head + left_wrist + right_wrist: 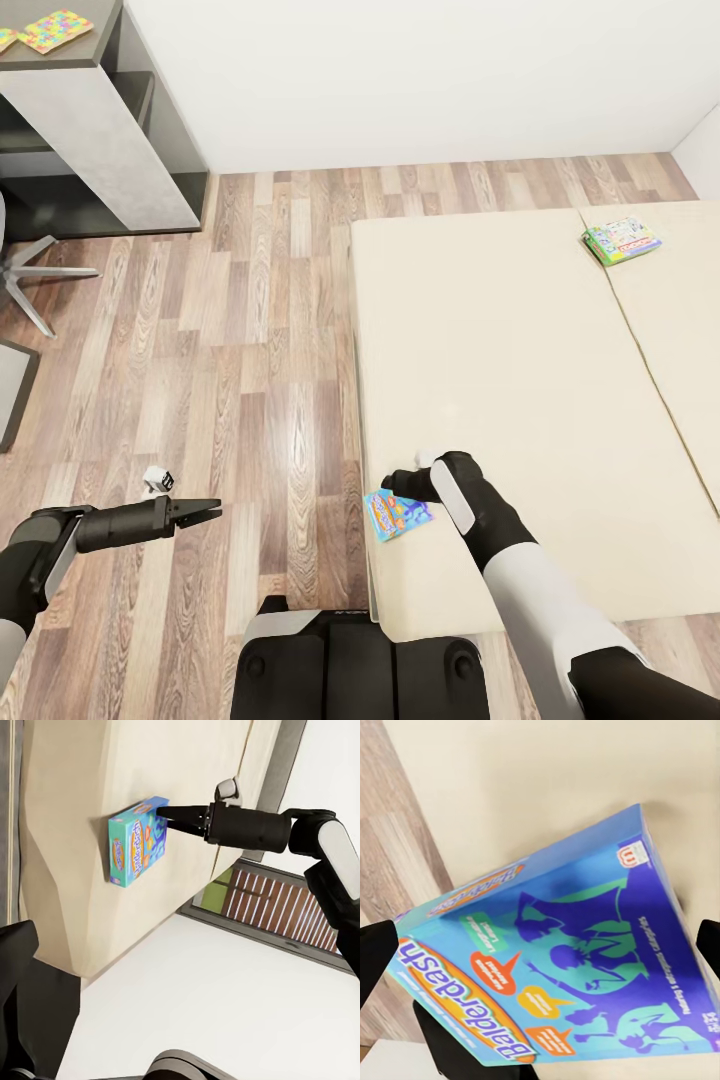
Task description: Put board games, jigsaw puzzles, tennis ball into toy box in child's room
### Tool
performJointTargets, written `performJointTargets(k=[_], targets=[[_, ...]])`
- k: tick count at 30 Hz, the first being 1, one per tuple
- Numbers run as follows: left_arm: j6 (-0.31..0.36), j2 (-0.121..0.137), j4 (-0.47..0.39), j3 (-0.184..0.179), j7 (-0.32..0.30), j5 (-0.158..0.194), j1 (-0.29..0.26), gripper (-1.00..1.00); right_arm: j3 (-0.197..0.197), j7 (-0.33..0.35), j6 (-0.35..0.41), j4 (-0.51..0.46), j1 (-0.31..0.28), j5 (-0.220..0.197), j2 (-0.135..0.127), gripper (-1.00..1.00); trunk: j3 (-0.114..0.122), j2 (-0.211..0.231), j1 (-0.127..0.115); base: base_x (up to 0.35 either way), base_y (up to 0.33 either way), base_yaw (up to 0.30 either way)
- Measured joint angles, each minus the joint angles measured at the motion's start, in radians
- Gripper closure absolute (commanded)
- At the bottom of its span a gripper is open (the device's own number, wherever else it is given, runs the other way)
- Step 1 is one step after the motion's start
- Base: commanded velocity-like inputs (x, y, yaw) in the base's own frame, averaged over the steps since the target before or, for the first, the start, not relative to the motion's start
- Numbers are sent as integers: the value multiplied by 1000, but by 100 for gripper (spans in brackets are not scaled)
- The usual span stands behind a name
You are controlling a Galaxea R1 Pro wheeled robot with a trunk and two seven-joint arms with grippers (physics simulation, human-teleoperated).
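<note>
While the right hand (166, 814) reaches the blue board game (398, 515) on the bed (520, 400), its fingers straddle the box's edge, unclenched. Well apart over the floor (250, 350), the left hand (205, 513) hangs open and empty.

The blue board game (562, 960) carries white lettering, orange bubbles and purple and green figures. The green board game (621, 241) lies on the beige bed (520, 380). The jigsaw puzzle (55, 30) mixes yellow, pink, green and blue. The floor (250, 350) is brown wood-grain plank.
</note>
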Motion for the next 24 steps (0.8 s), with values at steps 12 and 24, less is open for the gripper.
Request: performJointTargets(k=[12, 24], targets=[[0, 0, 0, 0, 0, 0, 0, -100, -1, 5, 0, 0, 0, -3, 0, -100, 0, 0, 0, 0, 0, 0], [0, 0, 0, 0, 0, 0, 0, -100, -1, 7, 10, 0, 0, -6, 1, -100, 0, 0, 0, 0, 0, 0]])
